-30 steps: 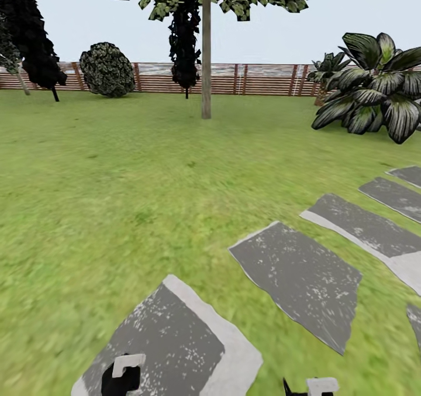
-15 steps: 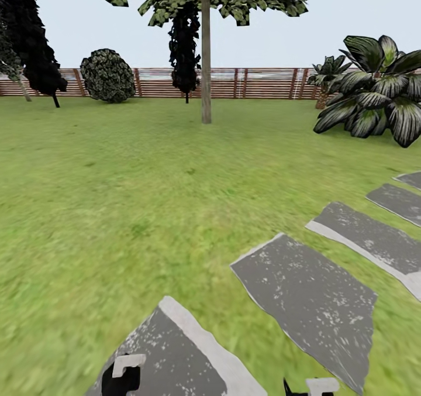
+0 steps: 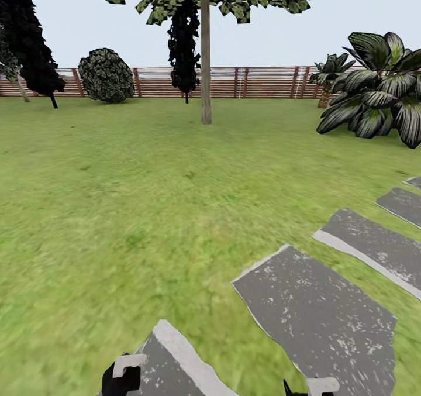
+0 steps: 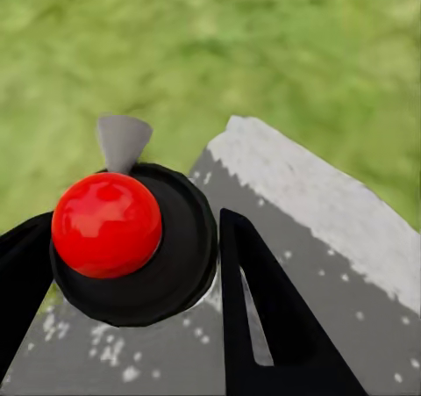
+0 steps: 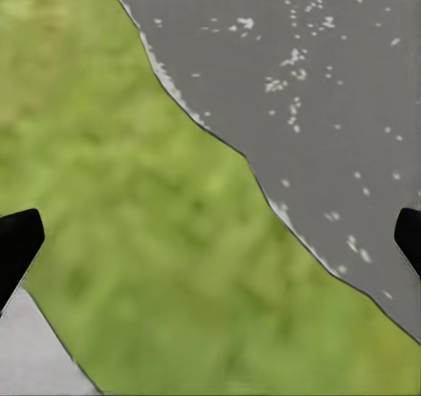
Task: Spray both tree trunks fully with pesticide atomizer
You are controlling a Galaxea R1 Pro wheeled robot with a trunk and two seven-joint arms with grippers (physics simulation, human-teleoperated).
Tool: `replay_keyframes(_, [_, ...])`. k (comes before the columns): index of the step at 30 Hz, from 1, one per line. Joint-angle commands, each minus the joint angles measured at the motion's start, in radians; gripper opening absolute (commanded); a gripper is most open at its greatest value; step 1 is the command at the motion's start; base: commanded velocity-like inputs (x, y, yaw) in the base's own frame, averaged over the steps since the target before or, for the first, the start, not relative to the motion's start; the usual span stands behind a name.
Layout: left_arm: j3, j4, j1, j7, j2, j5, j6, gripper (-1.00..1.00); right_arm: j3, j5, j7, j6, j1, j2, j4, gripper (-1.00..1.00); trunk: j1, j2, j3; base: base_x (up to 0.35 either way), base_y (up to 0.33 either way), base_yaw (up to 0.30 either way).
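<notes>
The left pincer [image 4: 132, 282] clasps the dark green-black pesticide atomizer with its red top [image 4: 107, 224], nozzle forward, likely ready for spraying. The right pincer [image 5: 210, 238] gapes wide, empty, over grass. A pale grey-beige tree trunk [image 3: 206, 62] stands well ahead across the lawn.

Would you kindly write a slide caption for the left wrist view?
Left gripper clasping the pesticide atomizer, red top toward the camera, above a grey stepping stone and grass.
</notes>
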Motion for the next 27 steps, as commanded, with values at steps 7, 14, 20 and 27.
replay_keyframes(7, [0.000,0.000,0.000,0.000,-0.002,0.000,-0.001,-1.00,0.000,0.000,0.000,-0.001,0.000,0.000,0.000,1.00,0.000,0.000,0.000,0.341,0.000,0.000])
replay_keyframes(14, [0.000,0.000,0.000,0.000,-0.002,0.000,-0.001,-1.00,-0.001,-0.002,-0.003,-0.002,0.000,0.000,0.000,1.00,0.000,0.000,0.000,0.341,0.000,0.000])
replay_keyframes(20, [0.000,0.000,0.000,0.000,0.000,0.000,-0.001,-1.00,-0.001,-0.002,-0.003,-0.002,0.000,0.000,0.000,1.00,0.000,0.000,0.000,0.341,0.000,0.000])
replay_keyframes(27, [0.000,0.000,0.000,0.000,0.000,0.000,-0.001,-1.00,-0.002,-0.003,-0.005,-0.002,0.000,0.000,-0.003,1.00,0.000,0.000,0.000,0.341,0.000,0.000])
